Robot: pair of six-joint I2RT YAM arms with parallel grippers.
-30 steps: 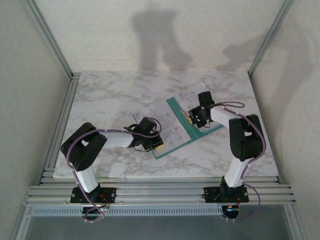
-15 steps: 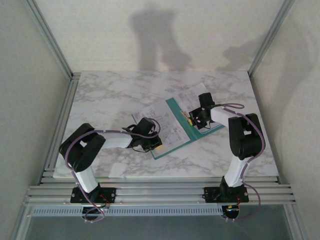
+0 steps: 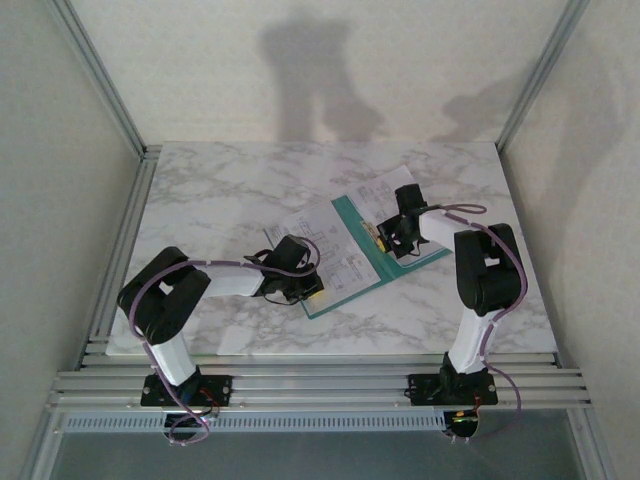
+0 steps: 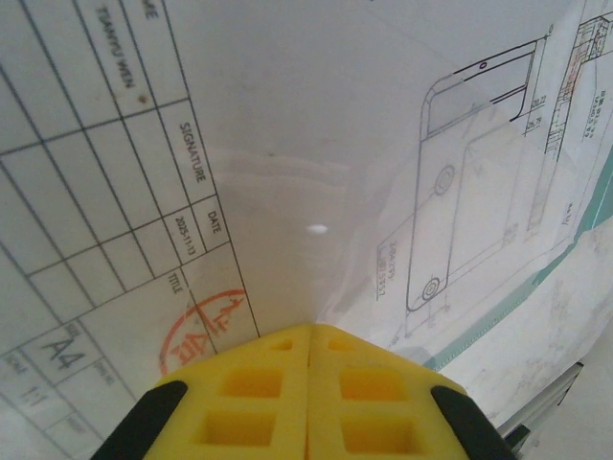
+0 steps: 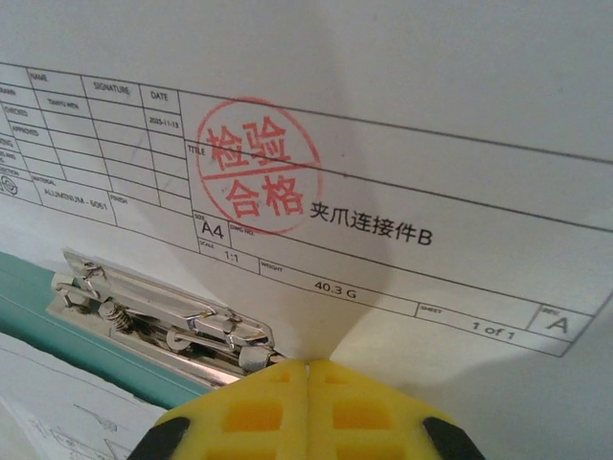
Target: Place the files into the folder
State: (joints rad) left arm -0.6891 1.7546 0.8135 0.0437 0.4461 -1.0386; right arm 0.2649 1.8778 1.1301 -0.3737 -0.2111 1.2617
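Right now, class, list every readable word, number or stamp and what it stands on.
Left sheet: "SIGNATURE", "DATE", "2025-11-13", "TITLE", "A4".
Right sheet: "SIGNATURE", "DATE", "A4", "1:1", "40.3 G", "1 of 1", "夹爪连接件B".
Red stamp on it: "检验合格".
Other small entries: too blurred.

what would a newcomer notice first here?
The thin teal-green card folder lies open mid-table, with white printed paper sheets spread across it. Up close, a round red ink stamp sits on one sheet's title block near the folder's silver metal clip. The yellow-padded left tool and right tool are each pinched shut on a sheet.
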